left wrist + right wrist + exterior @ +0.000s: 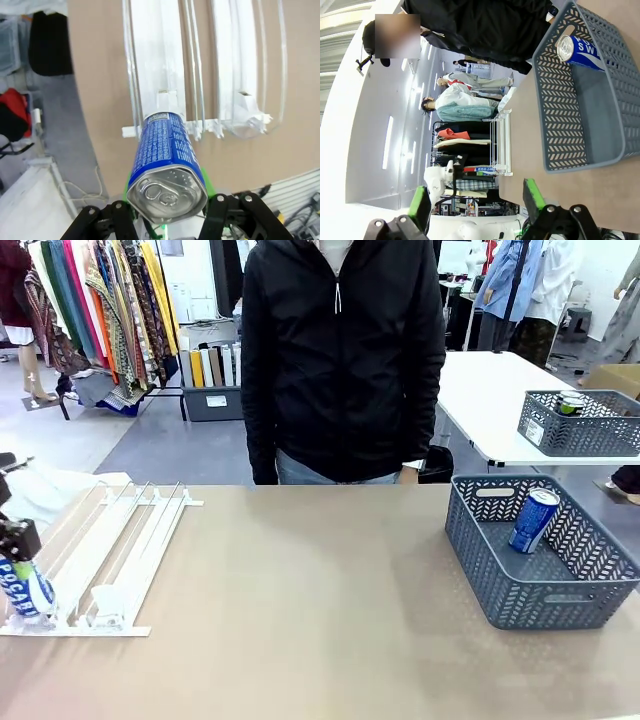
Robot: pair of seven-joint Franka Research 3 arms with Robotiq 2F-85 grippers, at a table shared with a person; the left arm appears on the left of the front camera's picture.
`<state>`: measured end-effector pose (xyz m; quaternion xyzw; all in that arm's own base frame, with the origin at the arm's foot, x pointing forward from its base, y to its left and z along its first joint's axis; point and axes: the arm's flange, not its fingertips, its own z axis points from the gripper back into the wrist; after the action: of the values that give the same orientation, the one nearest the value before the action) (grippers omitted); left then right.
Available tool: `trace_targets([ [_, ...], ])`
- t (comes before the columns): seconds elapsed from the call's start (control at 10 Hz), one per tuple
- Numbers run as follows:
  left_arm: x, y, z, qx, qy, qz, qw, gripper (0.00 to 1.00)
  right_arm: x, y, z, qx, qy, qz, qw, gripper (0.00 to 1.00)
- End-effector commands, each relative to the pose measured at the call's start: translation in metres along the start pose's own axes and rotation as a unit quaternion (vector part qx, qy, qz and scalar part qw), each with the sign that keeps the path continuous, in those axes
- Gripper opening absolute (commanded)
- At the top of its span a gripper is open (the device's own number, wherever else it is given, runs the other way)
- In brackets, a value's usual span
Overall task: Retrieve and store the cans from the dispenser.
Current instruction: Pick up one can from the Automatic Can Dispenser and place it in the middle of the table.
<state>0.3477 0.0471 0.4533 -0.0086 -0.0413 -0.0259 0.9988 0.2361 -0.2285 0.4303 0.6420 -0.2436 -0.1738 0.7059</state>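
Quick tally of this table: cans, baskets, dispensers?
Cans: 2, one blue-and-white can in the left pincer, one can in the basket
Baskets: 1, grey basket
Dispensers: 1, white dispenser
Total: 4

The left gripper [167,220] is built from black jointed metal links with silver screw heads, its jaws lined in bright green. The right gripper [477,210] is the same, with green pads [534,197]. The person [343,360] wears a black zipped hooded jacket and jeans.

left fingers [125,220] cropped, can [25,587] lettering — cut off
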Motion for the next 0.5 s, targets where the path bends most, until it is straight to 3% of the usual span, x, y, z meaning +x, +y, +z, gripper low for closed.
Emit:
trace_targets([
  [0.0, -0.04, 0.006, 0.075, -0.016, -0.054, -0.002, 0.998, 0.0, -0.002, 0.0, 0.003, -0.004, 0.007, 0.013, 1.0, 1.0],
  [0.2, -0.07, 0.014, 0.147, -0.069, -0.097, -0.007, 0.993, 0.0, -0.002, 0.0, 0.003, -0.004, 0.007, 0.013, 1.0, 1.0],
  [0.4, -0.103, 0.03, 0.189, -0.119, -0.135, -0.016, 0.984, 0.0, -0.002, 0.0, 0.003, -0.004, 0.007, 0.013, 1.0, 1.0],
])
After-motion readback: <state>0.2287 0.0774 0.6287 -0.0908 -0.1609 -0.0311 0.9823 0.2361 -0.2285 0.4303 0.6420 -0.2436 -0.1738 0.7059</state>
